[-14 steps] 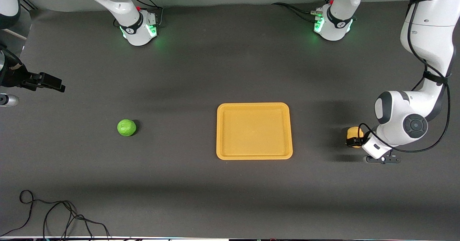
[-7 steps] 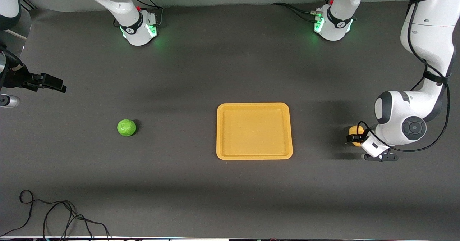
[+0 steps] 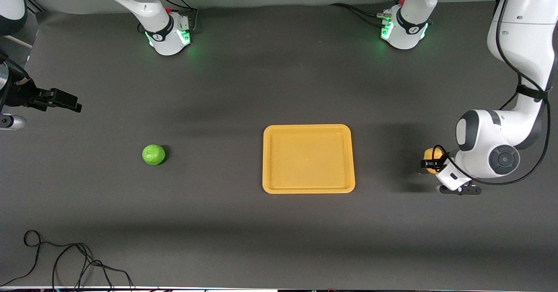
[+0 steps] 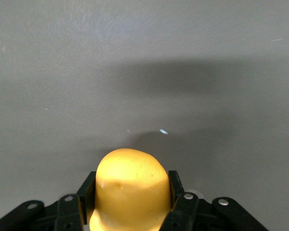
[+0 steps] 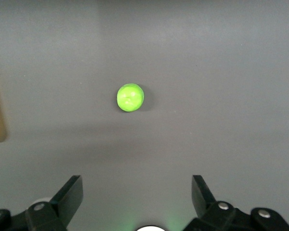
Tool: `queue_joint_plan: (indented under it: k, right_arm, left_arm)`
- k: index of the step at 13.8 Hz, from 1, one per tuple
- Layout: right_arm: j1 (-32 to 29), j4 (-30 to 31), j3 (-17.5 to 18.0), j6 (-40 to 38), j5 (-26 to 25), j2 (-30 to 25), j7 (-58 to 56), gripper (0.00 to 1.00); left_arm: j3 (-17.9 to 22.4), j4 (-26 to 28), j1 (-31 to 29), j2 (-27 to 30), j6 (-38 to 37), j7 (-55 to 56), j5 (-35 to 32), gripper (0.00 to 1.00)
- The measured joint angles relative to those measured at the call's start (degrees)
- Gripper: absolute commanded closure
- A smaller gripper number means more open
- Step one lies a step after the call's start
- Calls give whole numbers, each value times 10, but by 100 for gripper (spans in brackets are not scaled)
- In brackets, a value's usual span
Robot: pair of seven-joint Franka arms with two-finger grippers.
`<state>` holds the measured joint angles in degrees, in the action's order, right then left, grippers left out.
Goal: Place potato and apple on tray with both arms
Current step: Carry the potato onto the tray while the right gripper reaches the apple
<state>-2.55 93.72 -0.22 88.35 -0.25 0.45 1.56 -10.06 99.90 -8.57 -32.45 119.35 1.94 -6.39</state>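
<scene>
At the right arm's end of the dark grey table (image 3: pixel 244 87), the right arm's black two-finger gripper (image 3: pixel 65 102) hangs in the air with its jaws spread wide and empty. The small bright green round apple (image 3: pixel 153 154) lies on the mat well apart from the flat rectangular yellow-orange tray (image 3: pixel 308 189), which lies bare mid-table. Toward the left arm's end, the left arm's black gripper (image 3: pixel 431 164) is clenched around the glossy lumpy yellow-orange potato (image 4: pixel 132 185), low at the mat.
</scene>
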Motion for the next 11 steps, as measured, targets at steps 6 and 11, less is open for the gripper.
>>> queue_joint_plan:
  k: [6, 11]
  right_arm:
    - [42, 2, 1, 25, 0, -5, 0, 0]
    - [63, 50, 0, 92, 0, -4, 0, 0]
  left_arm:
    - [-98, -139, 22, 41, -160, 83, 36, 100]
    - [-109, -137, 138, 5, -98, 189, 36, 100]
